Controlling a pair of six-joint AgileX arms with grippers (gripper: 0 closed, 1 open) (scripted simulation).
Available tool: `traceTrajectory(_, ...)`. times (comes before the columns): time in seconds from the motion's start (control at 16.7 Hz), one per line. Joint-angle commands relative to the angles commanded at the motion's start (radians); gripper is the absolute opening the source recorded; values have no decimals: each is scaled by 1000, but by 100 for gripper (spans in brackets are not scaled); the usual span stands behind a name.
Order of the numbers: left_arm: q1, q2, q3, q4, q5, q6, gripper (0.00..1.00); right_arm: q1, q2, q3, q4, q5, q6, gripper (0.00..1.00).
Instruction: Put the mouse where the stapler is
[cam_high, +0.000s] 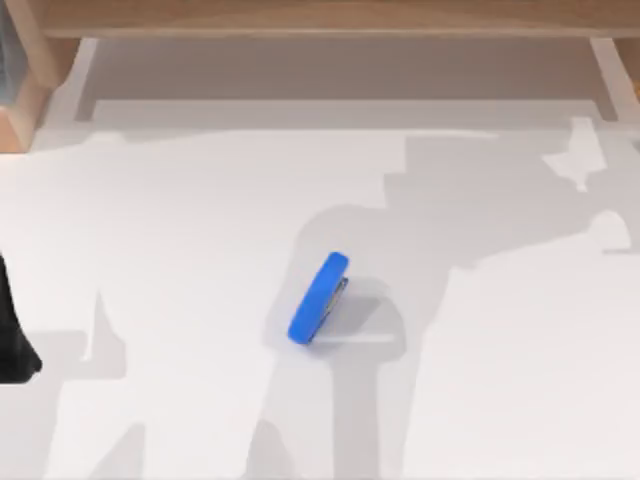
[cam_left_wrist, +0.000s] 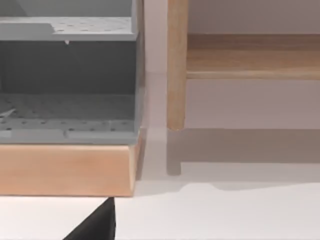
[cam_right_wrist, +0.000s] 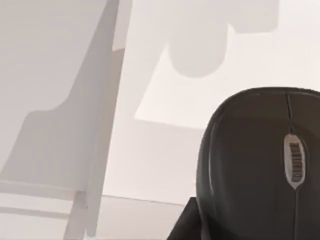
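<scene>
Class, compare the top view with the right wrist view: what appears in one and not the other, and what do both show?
Top view alone: the blue stapler, lying slantwise near the middle of the table, and a wooden ledge along the far edge. Right wrist view alone: the dark mouse, close to the camera with its scroll wheel facing it. Both: the white table surface crossed by grey shadows.

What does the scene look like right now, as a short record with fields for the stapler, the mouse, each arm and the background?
stapler: blue, lying alone near the middle of the white table, angled
mouse: dark, scroll wheel visible, close up in the right wrist view
mouse contact: gripped by the right gripper
left arm: dark part at the top view's left edge, parked
background: wooden frame and grey shelf unit at the table's far side
task state: mouse not yet at the stapler
</scene>
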Motion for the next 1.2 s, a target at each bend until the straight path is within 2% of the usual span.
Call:
traceTrajectory(0.48, 0, 0, 0, 0, 0, 0, 100, 312, -191, -302, 103, 41, 417, 0)
traceTrajectory(0.9, 0, 0, 0, 0, 0, 0, 100, 635, -208, -547, 256, 45, 781, 0)
traceTrajectory(1.2, 0, 0, 0, 0, 0, 0, 100, 810, -184, -672, 344, 38, 969, 0)
